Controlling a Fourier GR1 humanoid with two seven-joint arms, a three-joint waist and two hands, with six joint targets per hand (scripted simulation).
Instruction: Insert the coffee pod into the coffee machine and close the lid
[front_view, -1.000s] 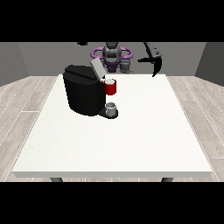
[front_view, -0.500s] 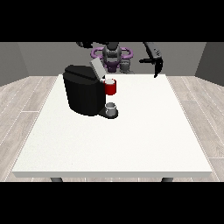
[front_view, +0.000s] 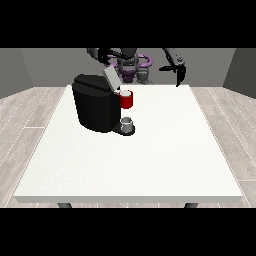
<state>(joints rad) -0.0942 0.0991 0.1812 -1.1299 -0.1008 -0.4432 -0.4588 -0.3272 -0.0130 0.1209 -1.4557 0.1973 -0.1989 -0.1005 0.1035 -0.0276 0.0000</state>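
A white table (front_view: 150, 160) fills the frame's middle. Left of centre on it stands a black coffee machine (front_view: 95, 107), its grey lid (front_view: 111, 79) raised and tilted, a red head (front_view: 126, 99) above a small grey cup (front_view: 127, 122). The pod itself cannot be made out. At upper left of centre one hand (front_view: 103, 54) hovers above the lid; its fingers cannot be told. At upper right the other hand (front_view: 180, 74) hangs over the table's far edge, fingers spread, one pointing left and one down, relaxed.

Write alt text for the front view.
A black coffee machine stands on a white table, lid raised, a small cup on its tray. Behind it, the robot hand at the view's right hangs above the table's far edge.
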